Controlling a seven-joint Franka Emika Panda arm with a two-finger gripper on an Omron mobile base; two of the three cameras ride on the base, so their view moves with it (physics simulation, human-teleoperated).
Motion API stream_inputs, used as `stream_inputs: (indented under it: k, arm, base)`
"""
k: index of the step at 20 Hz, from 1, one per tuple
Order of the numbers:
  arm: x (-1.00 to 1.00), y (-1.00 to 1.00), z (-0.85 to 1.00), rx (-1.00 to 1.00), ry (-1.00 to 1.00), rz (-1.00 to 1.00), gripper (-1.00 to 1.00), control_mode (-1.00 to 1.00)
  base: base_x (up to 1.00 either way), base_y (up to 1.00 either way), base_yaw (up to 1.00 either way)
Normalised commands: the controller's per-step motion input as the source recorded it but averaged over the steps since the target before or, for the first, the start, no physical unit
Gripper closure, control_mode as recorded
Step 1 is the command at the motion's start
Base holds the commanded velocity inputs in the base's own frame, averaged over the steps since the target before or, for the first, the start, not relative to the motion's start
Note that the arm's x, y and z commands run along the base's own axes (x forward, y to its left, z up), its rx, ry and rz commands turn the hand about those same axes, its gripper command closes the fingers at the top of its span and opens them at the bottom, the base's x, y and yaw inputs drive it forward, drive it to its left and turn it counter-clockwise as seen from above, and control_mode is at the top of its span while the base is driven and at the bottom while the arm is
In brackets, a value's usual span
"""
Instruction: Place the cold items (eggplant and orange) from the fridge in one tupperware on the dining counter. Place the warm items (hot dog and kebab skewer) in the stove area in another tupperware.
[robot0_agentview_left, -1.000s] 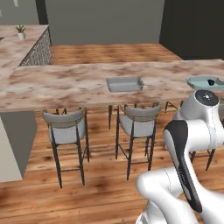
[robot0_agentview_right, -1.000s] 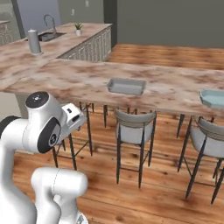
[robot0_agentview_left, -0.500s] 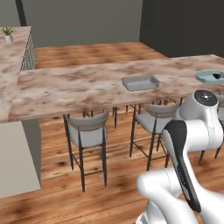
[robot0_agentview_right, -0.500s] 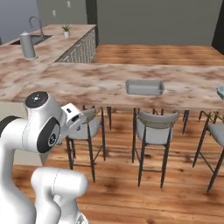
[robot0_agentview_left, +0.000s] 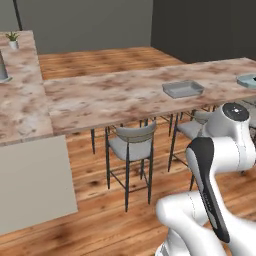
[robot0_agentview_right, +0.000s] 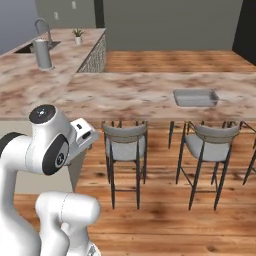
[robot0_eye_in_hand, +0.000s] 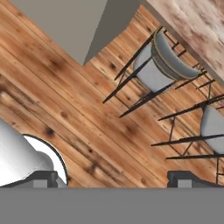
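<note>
The claw (robot0_eye_in_hand: 113, 177) stands wide apart, holding nothing, its two dark tips hanging over plank floor (robot0_eye_in_hand: 74, 118). Ahead of it a grey-seated bar stool (robot0_eye_in_hand: 159, 65) stands tucked under the dining counter (robot0_eye_in_hand: 197, 26), a pinkish-tan marble slab with brown blotches. Well beyond the claw, on that counter, another tupperware (robot0_agentview_right: 195, 97) lies as a shallow grey rimmed tray, its inside hard to make out. A teal dish (robot0_agentview_left: 248, 80) at the counter's far end is cut off by the frame.

The white arm (robot0_agentview_left: 220, 165) stands folded close over its base, elbow raised, its hand pointing down toward the floor, the gripper (robot0_eye_in_hand: 113, 177) empty with its jaws spread wide and both dark fingertips (robot0_eye_in_hand: 186, 177) apart.
</note>
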Motion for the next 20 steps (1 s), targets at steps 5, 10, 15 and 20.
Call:
stream_inputs:
  k: [5, 10, 15, 20]
  arm:
    - [0.00, 0.00, 0.00, 0.00, 0.00, 0.00, -1.00, 1.00]
    - [0.00, 0.00, 0.00, 0.00, 0.00, 0.00, -1.00, 1.00]
    - [0.00, 0.00, 0.00, 0.00, 0.00, 0.00, -1.00, 1.00]
    - [0.00, 0.00, 0.00, 0.00, 0.00, 0.00, -1.00, 1.00]
  base:
    - [0.00, 1.00, -0.12]
    - [0.00, 1.00, -0.10]
    - [0.00, 1.00, -0.11]
    - [0.00, 1.00, -0.12]
